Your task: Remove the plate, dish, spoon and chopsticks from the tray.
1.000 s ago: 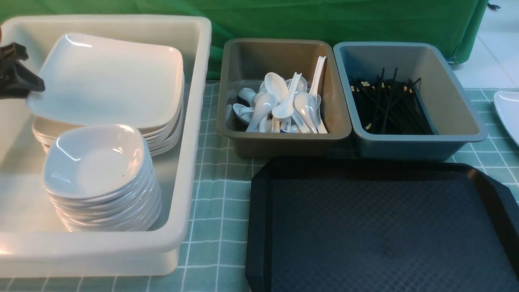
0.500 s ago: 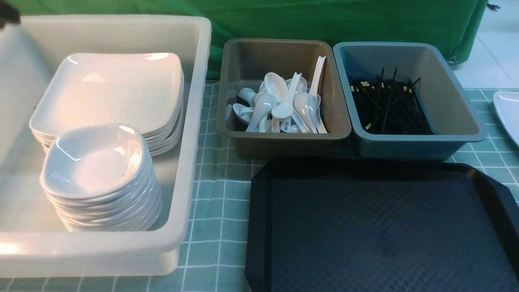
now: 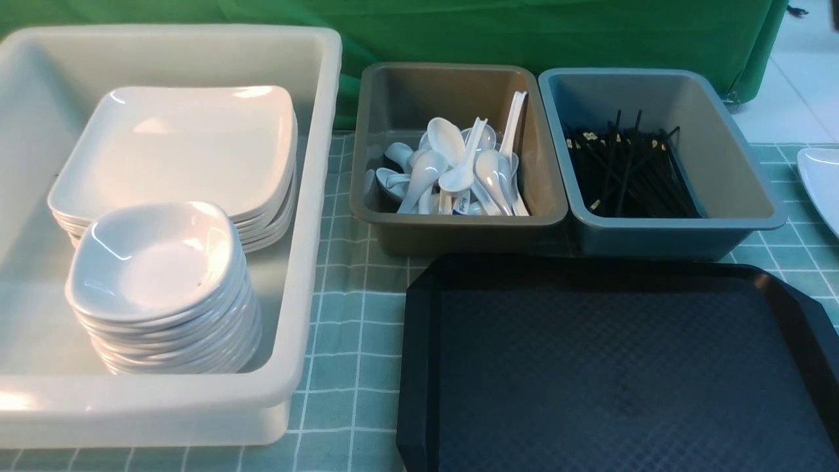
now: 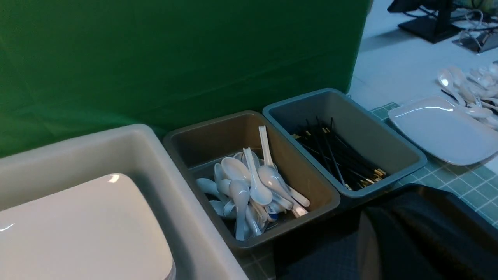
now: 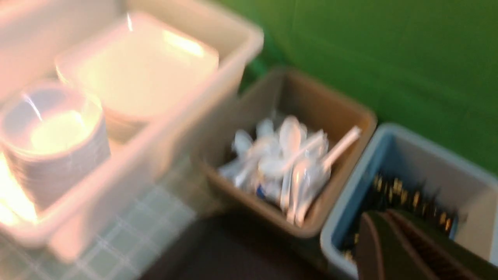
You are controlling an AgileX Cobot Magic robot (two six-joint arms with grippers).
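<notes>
The black tray (image 3: 609,367) lies at the front right with nothing on it. The large white plate (image 3: 177,147) lies flat on top of a stack of plates in the white bin (image 3: 314,196). A stack of small dishes (image 3: 151,262) stands in front of it. Spoons (image 3: 452,167) lie heaped in the brown bin (image 3: 452,219). Black chopsticks (image 3: 623,174) lie in the blue-grey bin (image 3: 675,226). Neither gripper shows in the front view. My left gripper (image 4: 385,237) shows only as a dark finger above the tray. My right gripper (image 5: 389,249) is a blurred dark finger above the chopstick bin.
Another white plate (image 3: 822,183) lies on the checked cloth at the far right, with loose spoons (image 4: 470,89) beyond it. A green curtain hangs behind the bins. A strip of cloth runs between the white bin and the tray.
One second ago my left gripper held the plate tilted at its left edge. The plate now lies flat on the stack and the gripper has left the front view.
</notes>
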